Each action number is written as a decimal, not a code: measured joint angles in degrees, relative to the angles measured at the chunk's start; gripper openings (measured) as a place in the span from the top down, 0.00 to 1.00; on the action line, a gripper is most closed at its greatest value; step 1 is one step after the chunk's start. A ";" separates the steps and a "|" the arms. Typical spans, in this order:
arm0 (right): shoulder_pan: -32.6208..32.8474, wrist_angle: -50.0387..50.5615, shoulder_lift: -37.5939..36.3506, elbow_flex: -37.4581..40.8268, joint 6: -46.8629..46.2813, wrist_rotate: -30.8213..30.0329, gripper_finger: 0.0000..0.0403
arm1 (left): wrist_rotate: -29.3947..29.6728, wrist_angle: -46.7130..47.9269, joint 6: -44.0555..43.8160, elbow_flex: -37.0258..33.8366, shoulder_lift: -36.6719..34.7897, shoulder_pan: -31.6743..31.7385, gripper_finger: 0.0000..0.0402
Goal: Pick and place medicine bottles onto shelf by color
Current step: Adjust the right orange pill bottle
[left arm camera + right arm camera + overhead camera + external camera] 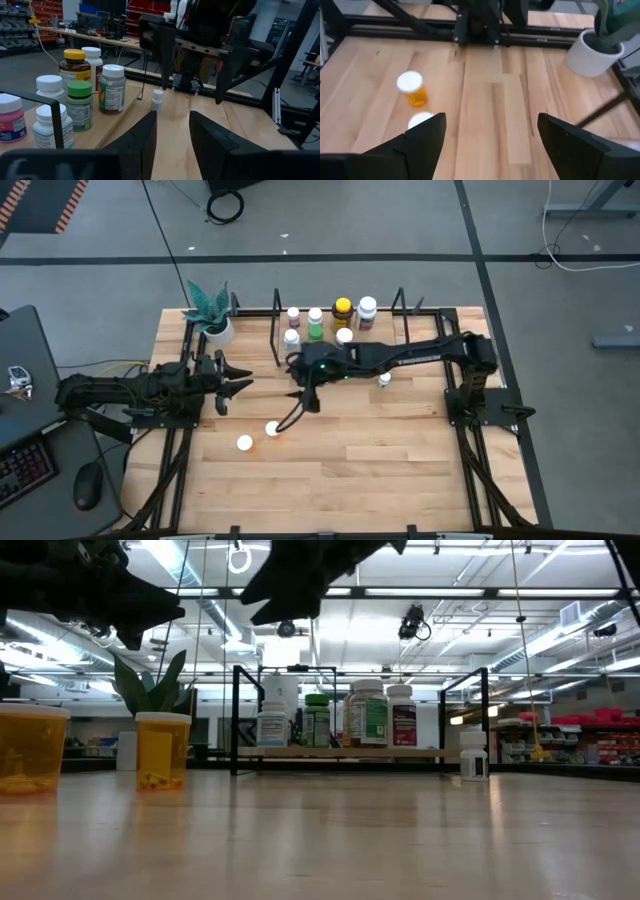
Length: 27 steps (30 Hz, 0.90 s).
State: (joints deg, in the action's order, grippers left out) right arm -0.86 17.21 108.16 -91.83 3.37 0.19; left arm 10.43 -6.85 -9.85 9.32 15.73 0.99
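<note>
Several medicine bottles stand upright on the shelf (390,328) at the far side, among them a green-capped one (79,105) and a yellow-capped one (343,308). A small white bottle (384,380) stands on the table just in front of the shelf. Two orange white-capped bottles (272,429) (244,443) stand on the table nearer the front. My right gripper (490,145) hangs open above the table, slanting down toward the two orange bottles (412,89). My left gripper (172,135) waits open at the table's left, level, with nothing between its fingers.
A white pot with a teal plant (218,328) stands at the far left corner, beside the shelf's black wire upright (276,330). The arms' black base frames (480,405) line both table sides. Bare wood (380,470) lies in front of the orange bottles.
</note>
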 joint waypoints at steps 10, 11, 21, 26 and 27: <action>2.52 1.74 8.07 -11.20 1.38 -0.45 0.20 | 0.00 0.01 0.02 0.00 0.00 0.00 0.69; 2.64 2.01 8.09 -11.30 1.40 -0.59 0.20 | 0.00 0.02 0.03 0.00 0.00 0.00 0.69; 5.15 2.70 8.09 -10.80 2.40 -0.76 0.20 | 0.01 0.02 0.06 0.00 0.00 0.00 0.67; 5.85 -4.71 8.09 -5.51 3.11 -0.70 0.20 | 0.01 0.02 0.05 0.00 0.00 0.00 0.67; 5.85 -6.44 8.09 -4.07 3.10 -0.59 0.20 | 0.00 0.02 0.04 0.00 0.00 0.00 0.67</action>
State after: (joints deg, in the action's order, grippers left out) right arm 4.99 10.77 116.25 -95.90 6.47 -0.40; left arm 10.44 -6.83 -9.80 9.32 15.73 0.99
